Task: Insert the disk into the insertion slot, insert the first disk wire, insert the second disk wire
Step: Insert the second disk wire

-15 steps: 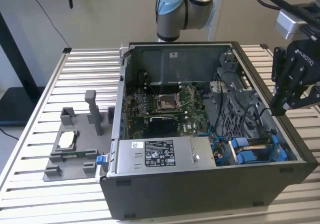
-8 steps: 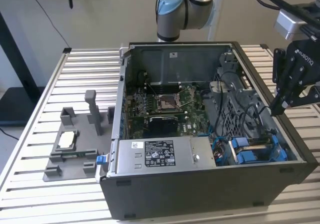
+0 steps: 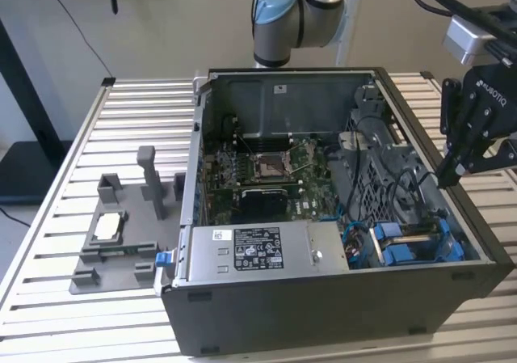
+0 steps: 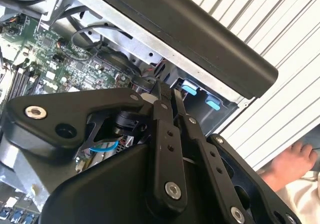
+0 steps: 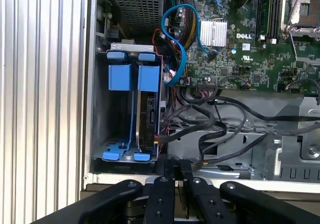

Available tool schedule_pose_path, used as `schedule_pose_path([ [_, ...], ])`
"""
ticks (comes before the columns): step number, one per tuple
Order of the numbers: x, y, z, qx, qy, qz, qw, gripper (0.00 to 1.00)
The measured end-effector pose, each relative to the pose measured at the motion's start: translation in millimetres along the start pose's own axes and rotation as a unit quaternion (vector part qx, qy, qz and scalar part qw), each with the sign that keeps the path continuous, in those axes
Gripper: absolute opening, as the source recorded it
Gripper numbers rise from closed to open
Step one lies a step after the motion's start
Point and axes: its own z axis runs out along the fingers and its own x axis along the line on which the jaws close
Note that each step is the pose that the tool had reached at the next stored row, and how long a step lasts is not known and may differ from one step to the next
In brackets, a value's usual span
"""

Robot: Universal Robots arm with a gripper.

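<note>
In the first wrist view the disk [image 5: 148, 120] stands on edge inside the insertion slot [image 5: 116, 124] of the grey drive cage, with its blue carrier tabs [image 5: 135, 77] at the far end. In the exterior view the disk [image 3: 414, 246] lies low in the case's near right corner. My gripper [image 5: 174, 165] hovers just outside the case wall, off the disk's near end, with its black fingers [image 4: 162, 109] shut and nothing between them. In the exterior view the gripper [image 3: 447, 177] hangs above the case's right rim. Black wires [image 5: 210, 129] run up to the disk's near end; whether they are plugged in is unclear.
A blue cable [image 5: 176, 39] loops from the motherboard [image 5: 240, 44] beside the cage. The power supply box [image 3: 258, 250] fills the case's front. A grey fixture [image 3: 121, 234] with a chip sits on the slatted table at the exterior view's left. A person's hand [image 4: 290, 164] rests on the table.
</note>
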Motion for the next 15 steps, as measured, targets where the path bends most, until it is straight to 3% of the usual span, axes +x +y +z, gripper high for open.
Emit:
schedule_pose_path([
  [7, -0.5, 9.7, -5.1, 0.0, 0.0, 0.0, 1.0, 0.16],
  [15, -5.0, 27.0, -6.9, 0.0, 0.0, 0.0, 1.0, 0.16],
])
